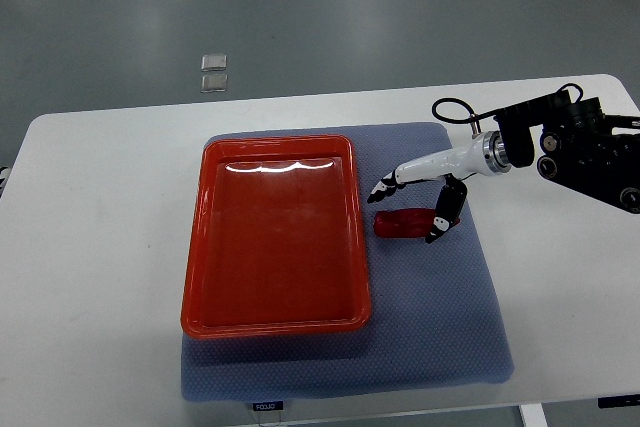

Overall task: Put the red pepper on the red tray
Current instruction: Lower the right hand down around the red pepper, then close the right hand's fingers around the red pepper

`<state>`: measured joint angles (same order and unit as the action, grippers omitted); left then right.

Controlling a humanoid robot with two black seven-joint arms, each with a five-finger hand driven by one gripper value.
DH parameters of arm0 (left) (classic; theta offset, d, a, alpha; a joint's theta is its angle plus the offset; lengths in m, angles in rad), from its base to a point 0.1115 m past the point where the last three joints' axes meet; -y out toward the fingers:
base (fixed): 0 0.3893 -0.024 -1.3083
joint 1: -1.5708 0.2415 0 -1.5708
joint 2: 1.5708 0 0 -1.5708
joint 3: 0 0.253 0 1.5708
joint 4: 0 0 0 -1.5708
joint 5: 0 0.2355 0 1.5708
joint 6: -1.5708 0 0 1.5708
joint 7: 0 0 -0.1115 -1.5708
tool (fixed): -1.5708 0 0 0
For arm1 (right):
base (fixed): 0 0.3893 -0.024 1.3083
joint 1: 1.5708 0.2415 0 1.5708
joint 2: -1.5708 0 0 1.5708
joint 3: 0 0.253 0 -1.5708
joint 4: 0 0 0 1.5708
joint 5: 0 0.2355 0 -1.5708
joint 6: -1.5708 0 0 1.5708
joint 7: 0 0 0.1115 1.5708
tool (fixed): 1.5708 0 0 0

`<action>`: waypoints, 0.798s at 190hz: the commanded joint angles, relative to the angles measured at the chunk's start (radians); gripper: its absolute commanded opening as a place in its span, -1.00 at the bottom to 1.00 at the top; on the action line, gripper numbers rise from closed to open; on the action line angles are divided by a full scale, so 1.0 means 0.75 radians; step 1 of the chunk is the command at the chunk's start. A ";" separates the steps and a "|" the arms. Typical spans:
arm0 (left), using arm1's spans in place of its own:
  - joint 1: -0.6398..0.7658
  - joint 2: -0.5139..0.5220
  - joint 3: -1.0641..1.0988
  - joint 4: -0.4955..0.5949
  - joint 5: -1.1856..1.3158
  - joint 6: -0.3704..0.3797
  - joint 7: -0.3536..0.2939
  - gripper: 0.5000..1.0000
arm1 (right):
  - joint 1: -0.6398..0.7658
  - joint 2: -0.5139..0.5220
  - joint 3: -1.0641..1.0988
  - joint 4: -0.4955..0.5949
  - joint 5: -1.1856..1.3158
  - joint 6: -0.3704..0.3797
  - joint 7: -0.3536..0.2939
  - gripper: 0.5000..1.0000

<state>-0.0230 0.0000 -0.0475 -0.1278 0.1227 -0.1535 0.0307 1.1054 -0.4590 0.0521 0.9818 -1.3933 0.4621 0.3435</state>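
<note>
A red pepper (401,223) lies on the blue-grey mat just right of the red tray (275,319). The tray holds nothing. My right hand (412,209) reaches in from the right edge and hovers over the pepper. Its fingers (383,190) are spread just above and left of the pepper, and the thumb (442,217) points down at the pepper's right end. The hand is open and does not grip the pepper. The left arm is out of view.
The blue-grey mat (440,337) lies on a white table (100,247) and carries the tray. The table's front edge runs along the bottom of the picture. Two small pale squares (213,72) lie on the floor beyond the table.
</note>
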 commanded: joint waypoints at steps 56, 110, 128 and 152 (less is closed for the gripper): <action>-0.002 0.000 0.000 0.001 0.000 0.000 0.000 1.00 | -0.042 -0.010 -0.002 -0.029 -0.018 -0.052 0.000 0.17; -0.002 0.000 0.000 -0.001 0.000 0.000 0.000 1.00 | -0.042 -0.008 -0.002 -0.039 -0.020 -0.052 0.002 -0.42; -0.002 0.000 0.000 0.001 0.000 0.000 0.000 1.00 | -0.042 -0.006 -0.002 -0.039 -0.020 -0.052 0.002 -0.57; -0.002 0.000 0.000 0.001 0.000 0.000 0.000 1.00 | -0.040 -0.006 -0.002 -0.037 -0.020 -0.050 0.004 -0.81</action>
<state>-0.0245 0.0000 -0.0475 -0.1275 0.1227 -0.1534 0.0307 1.0744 -0.4628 0.0505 0.9527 -1.4082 0.4231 0.3459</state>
